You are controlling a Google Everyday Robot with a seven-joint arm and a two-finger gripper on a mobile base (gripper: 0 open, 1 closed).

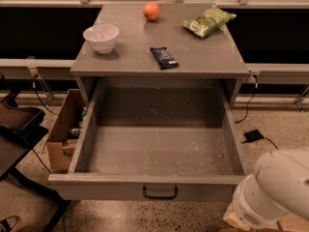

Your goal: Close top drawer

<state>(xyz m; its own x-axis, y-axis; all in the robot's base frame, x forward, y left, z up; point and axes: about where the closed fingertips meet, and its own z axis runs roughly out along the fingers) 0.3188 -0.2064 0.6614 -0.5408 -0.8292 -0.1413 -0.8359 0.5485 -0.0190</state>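
Note:
The top drawer of the grey cabinet is pulled far out toward me. Its speckled grey interior is empty, and the small black loop handle sits at the middle of its front. My white arm fills the lower right corner, just past the drawer's front right corner. My gripper is low at that corner, mostly hidden under the arm's wrist, below and to the right of the drawer front. It holds nothing that I can see.
On the cabinet top are a white bowl, an orange, a green chip bag and a dark snack bar. A cardboard box stands left of the drawer and a black chair further left. A black power adapter lies on the floor at right.

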